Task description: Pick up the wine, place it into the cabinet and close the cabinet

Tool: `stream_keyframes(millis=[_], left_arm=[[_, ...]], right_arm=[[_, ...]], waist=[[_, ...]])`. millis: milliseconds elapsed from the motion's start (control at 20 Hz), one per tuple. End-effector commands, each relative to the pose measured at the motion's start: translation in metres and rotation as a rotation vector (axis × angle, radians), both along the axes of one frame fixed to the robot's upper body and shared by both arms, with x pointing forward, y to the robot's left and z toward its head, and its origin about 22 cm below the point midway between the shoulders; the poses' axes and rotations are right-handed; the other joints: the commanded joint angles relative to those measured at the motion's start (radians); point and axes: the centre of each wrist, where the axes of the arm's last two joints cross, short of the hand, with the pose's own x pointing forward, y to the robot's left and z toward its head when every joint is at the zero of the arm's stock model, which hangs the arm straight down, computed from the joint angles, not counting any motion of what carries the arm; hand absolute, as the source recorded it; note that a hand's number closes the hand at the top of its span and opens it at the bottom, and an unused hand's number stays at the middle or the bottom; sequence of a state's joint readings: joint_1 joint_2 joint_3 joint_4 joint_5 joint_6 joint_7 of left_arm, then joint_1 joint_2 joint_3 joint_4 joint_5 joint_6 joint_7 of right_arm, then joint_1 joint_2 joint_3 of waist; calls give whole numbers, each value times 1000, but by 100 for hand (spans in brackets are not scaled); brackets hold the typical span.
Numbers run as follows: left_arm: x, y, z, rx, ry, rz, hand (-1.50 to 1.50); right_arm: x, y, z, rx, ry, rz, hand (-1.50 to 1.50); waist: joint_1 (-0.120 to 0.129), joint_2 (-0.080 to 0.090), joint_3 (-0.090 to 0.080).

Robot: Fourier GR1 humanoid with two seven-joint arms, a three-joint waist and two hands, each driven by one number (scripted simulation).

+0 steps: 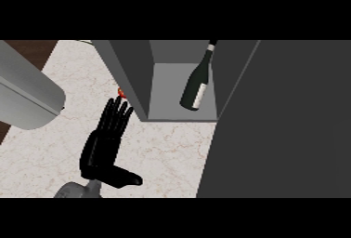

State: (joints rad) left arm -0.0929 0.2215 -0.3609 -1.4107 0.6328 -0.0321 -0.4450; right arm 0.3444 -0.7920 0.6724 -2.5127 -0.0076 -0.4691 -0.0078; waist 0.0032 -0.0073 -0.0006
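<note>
**Wine Stowed; Door Closure Pending**

Inside the cabinet (168, 88), the wine (197, 83) stands on the shelf, long axis near upright. Left hand (106, 139) hovers above the tabletop (165, 153) with fingers straight, holding nothing, left of the wine. Cabinet door (288, 121) stands open at right; right hand not visible.

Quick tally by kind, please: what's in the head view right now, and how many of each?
Wine bottle: 1, inside the cabinet
Cabinet: 1, door open
Robot hand: 1, the left, open over the counter
Small red item: 1, mostly hidden
Grey rounded object: 1
Total: 5
</note>
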Motion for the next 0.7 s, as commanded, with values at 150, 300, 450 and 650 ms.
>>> stream_keyframes(millis=[150, 300, 450, 650], left_arm=[[-5, 61, 19, 35, -63, 59, -150], [-7, 64, 17, 39, -45, 86, -150], [-11, 90, 18, 55, -63, 76, -150], [-4, 118, 40, 62, -69, 100, -150]], right_arm=[[-29, 8, 26, 53, 104, 310, 150], [-32, 8, 35, 47, 84, 377, 150], [-32, 10, 38, 57, 91, 380, 150], [-31, 15, 38, 71, 53, 377, 150]], waist=[[3, 0, 0], [-4, 2, 0], [-4, 4, -1], [-4, 4, -1]])
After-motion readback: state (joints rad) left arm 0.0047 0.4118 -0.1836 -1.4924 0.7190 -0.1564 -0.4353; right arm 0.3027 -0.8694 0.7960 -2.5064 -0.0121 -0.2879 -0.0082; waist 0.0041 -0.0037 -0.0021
